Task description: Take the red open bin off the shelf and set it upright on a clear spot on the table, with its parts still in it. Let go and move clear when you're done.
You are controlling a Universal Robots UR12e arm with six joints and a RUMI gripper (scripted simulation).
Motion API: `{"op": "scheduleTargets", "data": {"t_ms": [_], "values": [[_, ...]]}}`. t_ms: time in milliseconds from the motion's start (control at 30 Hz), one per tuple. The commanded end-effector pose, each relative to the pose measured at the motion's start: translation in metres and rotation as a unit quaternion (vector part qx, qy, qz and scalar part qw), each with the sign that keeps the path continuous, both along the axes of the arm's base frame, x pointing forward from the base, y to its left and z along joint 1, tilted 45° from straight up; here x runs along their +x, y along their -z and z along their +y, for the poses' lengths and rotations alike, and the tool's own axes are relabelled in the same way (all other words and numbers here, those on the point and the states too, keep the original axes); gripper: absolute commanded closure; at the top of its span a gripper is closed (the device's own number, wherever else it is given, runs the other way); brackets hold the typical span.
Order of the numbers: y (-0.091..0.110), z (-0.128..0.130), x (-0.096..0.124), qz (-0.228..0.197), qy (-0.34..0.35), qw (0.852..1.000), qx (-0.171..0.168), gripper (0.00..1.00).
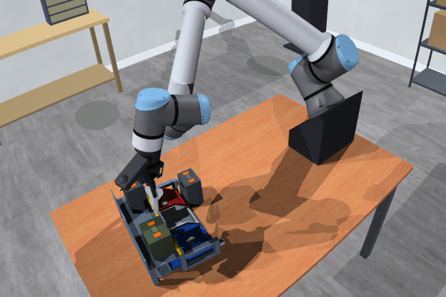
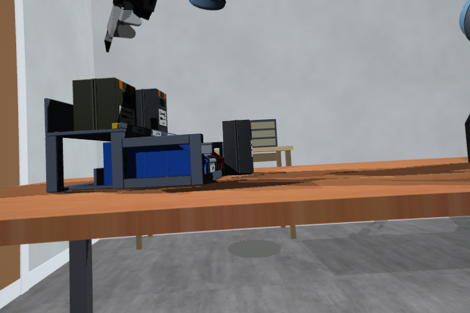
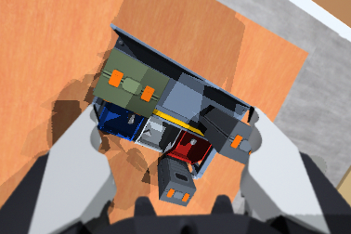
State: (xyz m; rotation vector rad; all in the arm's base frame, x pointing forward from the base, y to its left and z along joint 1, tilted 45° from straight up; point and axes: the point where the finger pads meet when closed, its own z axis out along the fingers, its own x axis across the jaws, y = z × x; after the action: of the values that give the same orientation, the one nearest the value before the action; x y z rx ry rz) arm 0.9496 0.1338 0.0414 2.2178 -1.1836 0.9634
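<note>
The red open bin (image 1: 176, 195) (image 2: 219, 162) (image 3: 201, 146) sits in the lower front row of the grey shelf (image 1: 140, 217) (image 2: 117, 161) (image 3: 183, 96), at the end of the row. A small pale part (image 1: 164, 203) (image 3: 193, 142) lies in it; other contents are hard to make out. The shelf stands on the wooden table (image 1: 234, 152) (image 2: 342, 202) (image 3: 56, 17). My gripper (image 1: 156, 210) (image 2: 107, 50) (image 3: 175, 106) is wide open and empty, above the shelf and its cases, pointing down with a tilt.
A grey bin (image 1: 179, 217) (image 3: 158, 135) and blue bin (image 1: 189, 236) (image 3: 122, 121) share the row. A green case (image 1: 156, 237) (image 2: 100, 104) and dark case (image 1: 134, 198) (image 3: 227, 133) stand on the upper deck. Another dark case (image 1: 190, 187) (image 2: 237, 146) (image 3: 176, 179) stands close before the red bin.
</note>
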Motion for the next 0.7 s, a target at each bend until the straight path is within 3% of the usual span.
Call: {"op": "scheduleTargets", "data": {"t_ms": [0,667], "values": [[-0.0102,0.0103,-0.0005,0.000,0.000,1.000,0.000,0.00],[-0.0053,0.0054,-0.0001,0.000,0.000,1.000,0.000,0.00]]}}
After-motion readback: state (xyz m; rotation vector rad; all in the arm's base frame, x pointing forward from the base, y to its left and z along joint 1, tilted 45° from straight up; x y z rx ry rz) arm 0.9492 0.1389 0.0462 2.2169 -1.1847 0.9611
